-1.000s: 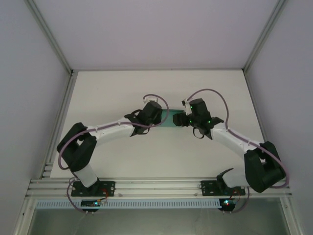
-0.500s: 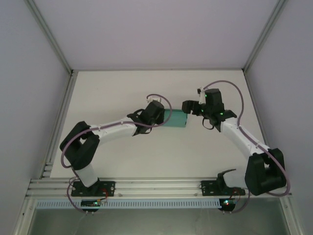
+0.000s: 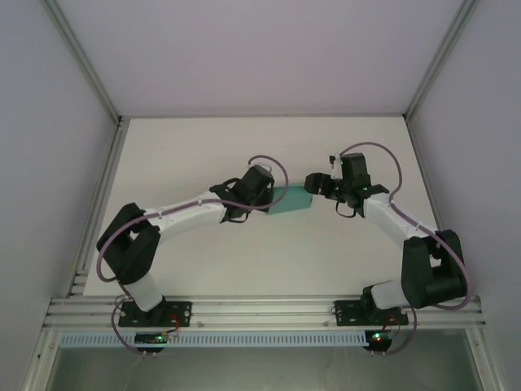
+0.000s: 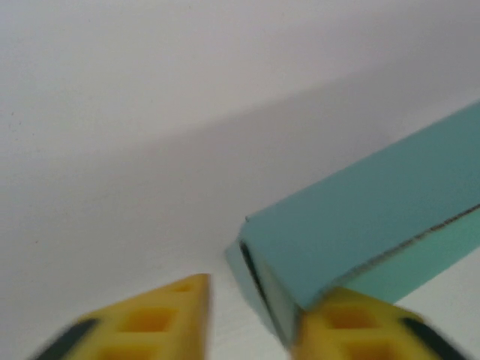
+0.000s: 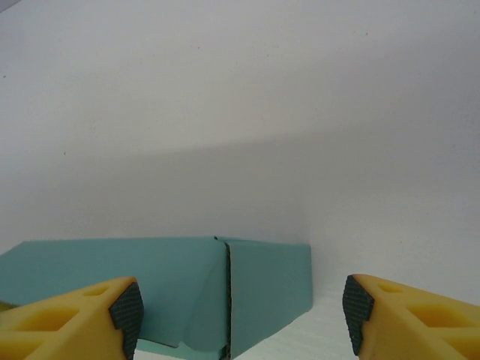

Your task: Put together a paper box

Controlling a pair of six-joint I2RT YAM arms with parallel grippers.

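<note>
Both jaws are open beside the paper box (image 3: pixel 291 201): left at nine o'clock, right at two. Push too hard and the thin box may squash.

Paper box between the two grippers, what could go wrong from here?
The paper box sits off-centre in the open left gripper, its corner by one finger; closing could crush or twist it. The right gripper is open too, so nothing pins the box and a nudge may slide it.
</note>
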